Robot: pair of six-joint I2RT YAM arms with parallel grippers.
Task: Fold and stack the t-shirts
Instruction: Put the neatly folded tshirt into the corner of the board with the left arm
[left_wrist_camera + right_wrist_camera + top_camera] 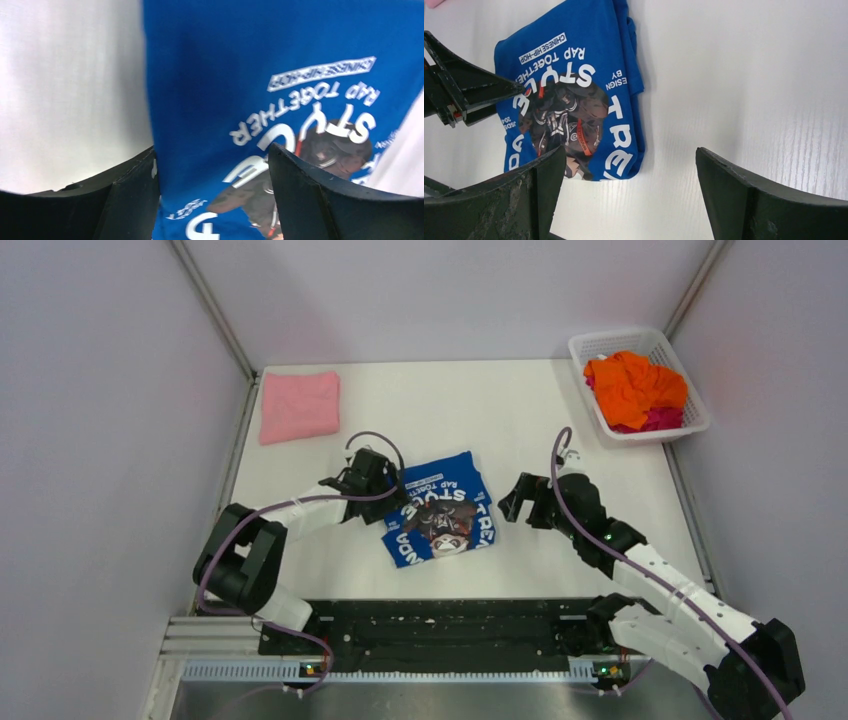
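The royal-blue t-shirt [440, 518] lies folded on the white table, its white-and-dark graphic facing up; it also shows in the left wrist view [240, 85] and the right wrist view [574, 95]. My left gripper [385, 478] is open over the shirt's left edge, one finger [127, 200] on the table side and the other over the print. My right gripper [512, 502] is open and empty just right of the shirt, over bare table [724, 100]. A folded pink t-shirt [299, 406] lies at the back left. Orange [635, 385] and magenta [660, 420] shirts sit crumpled in the basket.
A white mesh basket [600, 342] stands at the back right corner. Grey walls close in the table on the left, back and right. A black rail [440, 625] runs along the near edge between the arm bases.
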